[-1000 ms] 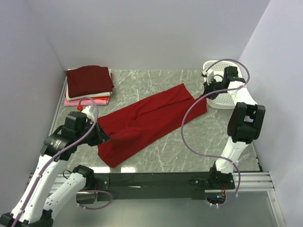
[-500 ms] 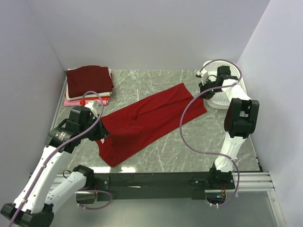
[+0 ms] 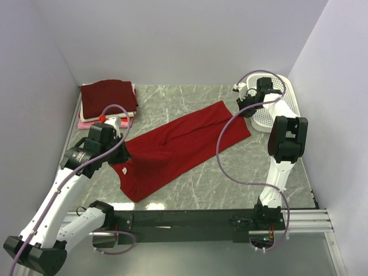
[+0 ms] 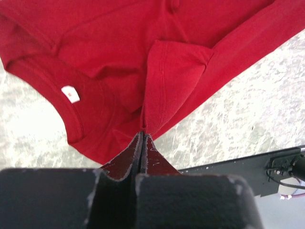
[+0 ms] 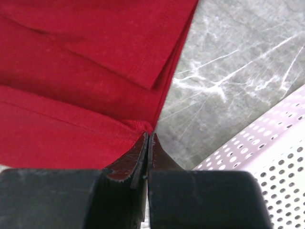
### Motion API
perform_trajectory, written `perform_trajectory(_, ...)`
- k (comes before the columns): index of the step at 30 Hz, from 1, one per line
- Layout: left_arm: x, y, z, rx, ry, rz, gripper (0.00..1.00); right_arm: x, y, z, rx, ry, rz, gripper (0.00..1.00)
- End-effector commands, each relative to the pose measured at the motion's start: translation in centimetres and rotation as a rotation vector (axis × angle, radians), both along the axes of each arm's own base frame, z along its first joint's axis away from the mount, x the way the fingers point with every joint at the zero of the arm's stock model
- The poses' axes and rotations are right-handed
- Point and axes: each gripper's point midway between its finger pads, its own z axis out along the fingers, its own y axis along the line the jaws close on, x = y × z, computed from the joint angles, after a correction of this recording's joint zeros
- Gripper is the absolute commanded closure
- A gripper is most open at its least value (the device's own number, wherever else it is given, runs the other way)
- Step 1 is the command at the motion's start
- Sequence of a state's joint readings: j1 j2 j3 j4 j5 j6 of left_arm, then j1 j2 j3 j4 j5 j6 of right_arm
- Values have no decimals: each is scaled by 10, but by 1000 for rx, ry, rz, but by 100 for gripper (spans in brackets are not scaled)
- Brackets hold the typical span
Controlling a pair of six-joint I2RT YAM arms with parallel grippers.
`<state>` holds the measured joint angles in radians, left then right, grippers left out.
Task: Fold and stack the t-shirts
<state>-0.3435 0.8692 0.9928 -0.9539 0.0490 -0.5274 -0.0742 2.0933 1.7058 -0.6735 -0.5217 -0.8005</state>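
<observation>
We note folded stack done, far-left corner of table. Red t-shirt lies diagonally mid-table as long strip. Left gripper clenched on cloth near collar end. Right gripper clenched on hem corner beside basket. We judge cross-folds and stacking left.

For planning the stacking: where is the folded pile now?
Top view: the folded pile sits in the far left corner of the table, just beyond the left claw.
</observation>
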Motion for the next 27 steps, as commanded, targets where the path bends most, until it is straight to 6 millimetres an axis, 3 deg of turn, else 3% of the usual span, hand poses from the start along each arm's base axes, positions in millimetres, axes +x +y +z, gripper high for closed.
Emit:
perform_trajectory(1, 20, 0, 26, 6, -108, -7, 100, 19, -5, 13, -31, -56, -24, 98)
perform_trajectory(11, 34, 1, 28, 44, -125, -12, 100, 21, -4, 0, -81, -38, -31, 98)
perform_trajectory(27, 60, 16, 12, 141, -101, 6, 100, 20, -11, -4, -117, -34, -52, 96)
